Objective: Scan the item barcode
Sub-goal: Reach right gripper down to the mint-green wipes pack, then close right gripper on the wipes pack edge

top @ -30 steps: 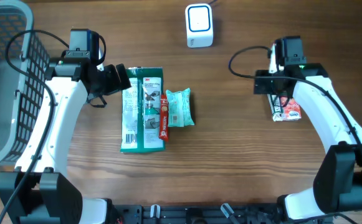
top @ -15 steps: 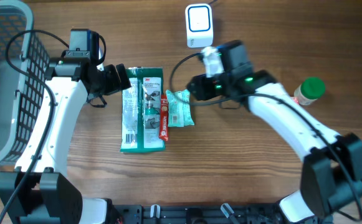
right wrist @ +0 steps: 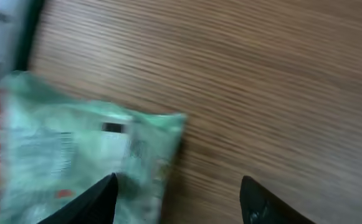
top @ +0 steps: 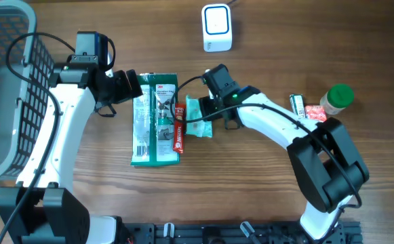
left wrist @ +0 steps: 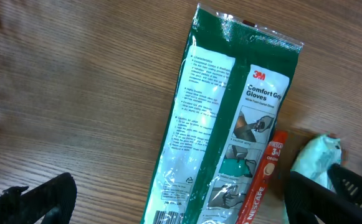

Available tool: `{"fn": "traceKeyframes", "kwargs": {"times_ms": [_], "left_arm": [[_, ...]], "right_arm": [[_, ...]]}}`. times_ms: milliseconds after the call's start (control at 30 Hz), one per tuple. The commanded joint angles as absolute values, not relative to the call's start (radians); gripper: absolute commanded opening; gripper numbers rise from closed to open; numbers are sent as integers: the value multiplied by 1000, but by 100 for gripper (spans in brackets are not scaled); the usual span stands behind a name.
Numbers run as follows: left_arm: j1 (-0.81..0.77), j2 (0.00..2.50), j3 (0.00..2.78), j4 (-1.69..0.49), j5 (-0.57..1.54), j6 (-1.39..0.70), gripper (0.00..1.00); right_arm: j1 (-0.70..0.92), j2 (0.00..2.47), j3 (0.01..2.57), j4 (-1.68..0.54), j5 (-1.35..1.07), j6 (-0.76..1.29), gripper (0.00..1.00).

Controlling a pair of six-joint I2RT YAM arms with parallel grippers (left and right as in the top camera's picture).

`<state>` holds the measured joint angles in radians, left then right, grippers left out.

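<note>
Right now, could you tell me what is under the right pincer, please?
The pale green packet lies under the right pincer, one corner reaching between its open fingers. Overhead, the pincer covers part of the packet, and the packet's underside is hidden.

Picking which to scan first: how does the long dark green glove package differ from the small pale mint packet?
The dark green glove package is much longer and wider than the pale mint packet. The package is dark with white printed panels; the packet is pale. The open right gripper straddles the packet's edge, not the package. Both lie flat on the wooden table.
</note>
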<state>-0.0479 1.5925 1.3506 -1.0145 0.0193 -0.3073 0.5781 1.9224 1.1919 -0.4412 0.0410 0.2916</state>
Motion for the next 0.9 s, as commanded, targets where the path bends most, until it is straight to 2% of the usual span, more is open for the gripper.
{"fn": "traceKeyframes", "kwargs": {"times_ms": [0, 233, 333, 567, 700, 867], "left_arm": [[-50, 1594, 1359, -1015, 6, -292, 100], [-50, 1594, 1359, -1015, 6, -292, 100], [-50, 1594, 1359, -1015, 6, -292, 100], [-50, 1594, 1359, -1015, 6, -292, 100], [-50, 1594, 1359, -1015, 6, -292, 100], [-50, 1594, 1359, -1015, 6, -292, 100]], "right_arm": [[565, 1863, 1205, -521, 130, 334, 63], [543, 1671, 1206, -511, 0, 339, 70], [539, 1645, 1206, -447, -62, 340, 69], [524, 1721, 1202, -431, -115, 288, 67], [499, 1804, 1202, -405, -263, 155, 67], [448, 1882, 1202, -305, -411, 116, 67]]}}
